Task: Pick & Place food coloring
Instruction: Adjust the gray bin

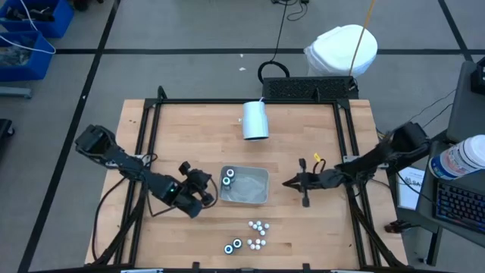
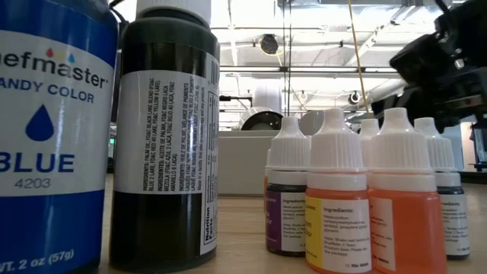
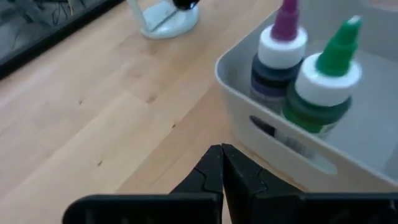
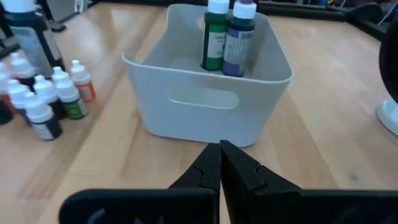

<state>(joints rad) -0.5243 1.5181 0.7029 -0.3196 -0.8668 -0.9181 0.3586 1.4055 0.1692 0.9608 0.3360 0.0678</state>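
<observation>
Two wide food coloring bottles point(image 1: 228, 177), one green-tipped point(image 3: 323, 81) and one purple-tipped point(image 3: 280, 56), stand upright in the far left corner of a grey bin point(image 1: 261, 173) at mid-table. Several small white-capped bottles point(image 1: 258, 226) and two wider ones point(image 1: 233, 246) stand on the wood near the front edge. In the low view the wider ones show as a blue-labelled bottle point(image 2: 53, 137) and a dark bottle point(image 2: 163, 137). My left gripper point(image 1: 212, 197) is shut just left of the bin wall point(image 3: 273, 134), with nothing in it. My right gripper point(image 1: 286, 183) is shut just right of the bin point(image 4: 199, 106).
A white lamp-like object stands on a round base behind the bin. A black frame point(image 1: 250, 101) rims the table. Bare wood lies to the left and right of the bin. A white bag point(image 1: 342, 49) and a keyboard point(image 1: 462, 205) sit off the table.
</observation>
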